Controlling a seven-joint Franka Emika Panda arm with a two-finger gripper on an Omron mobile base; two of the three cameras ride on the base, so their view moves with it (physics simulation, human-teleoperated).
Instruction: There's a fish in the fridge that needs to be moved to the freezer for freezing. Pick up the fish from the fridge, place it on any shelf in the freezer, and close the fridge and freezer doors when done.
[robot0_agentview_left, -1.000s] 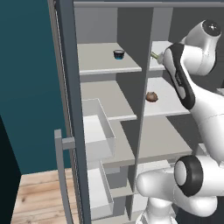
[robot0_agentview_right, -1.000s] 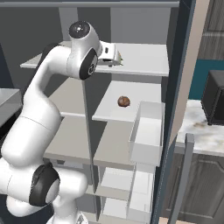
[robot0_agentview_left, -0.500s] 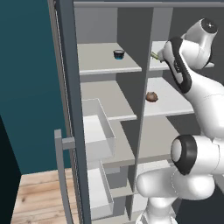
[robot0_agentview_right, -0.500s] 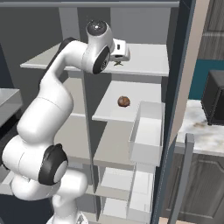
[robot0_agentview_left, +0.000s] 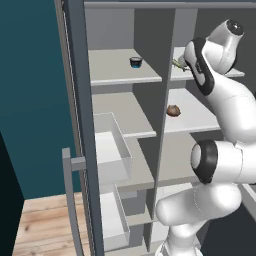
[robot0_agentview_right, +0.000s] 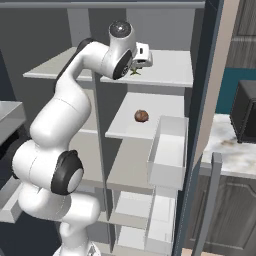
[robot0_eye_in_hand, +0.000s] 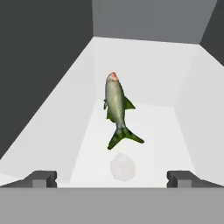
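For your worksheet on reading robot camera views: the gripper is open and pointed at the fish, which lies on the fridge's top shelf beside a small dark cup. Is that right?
Not quite. The gripper is open and pointed at the fish, but no cup lies beside it. The left base view shows the small dark cup on the other compartment's top shelf, across the divider.

A fish (robot0_eye_in_hand: 116, 107) is laid on the top right fridge shelf (robot0_agentview_right: 170, 70); a brown lump (robot0_agentview_right: 141, 116) sits one shelf lower.

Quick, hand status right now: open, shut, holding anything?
Hand: open, holding nothing; the fish lies on the fridge shelf ahead of the fingertips, untouched.
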